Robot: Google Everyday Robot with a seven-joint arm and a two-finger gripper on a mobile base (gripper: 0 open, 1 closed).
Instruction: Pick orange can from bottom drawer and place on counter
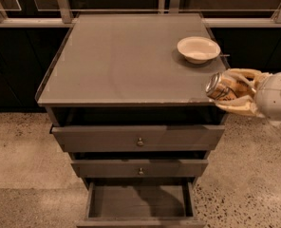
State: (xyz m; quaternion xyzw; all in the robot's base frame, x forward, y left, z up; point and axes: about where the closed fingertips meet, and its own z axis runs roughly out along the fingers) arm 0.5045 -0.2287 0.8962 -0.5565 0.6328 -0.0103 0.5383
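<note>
My gripper [221, 89] is shut on the orange can [220, 87] and holds it on its side, silver end to the left, at the counter's front right corner, a little above the top. The counter [131, 56] is a broad grey surface with a chipped front edge. The bottom drawer [139, 202] is pulled out at the base of the cabinet and its grey floor is bare. The cream fingers [235, 106] wrap over and under the can.
A white bowl [198, 49] sits at the back right of the counter, just behind the gripper. Two grey drawers with round knobs [140, 142] stand above the bottom drawer. Speckled beige floor lies on both sides. Dark cabinets and a rail run behind.
</note>
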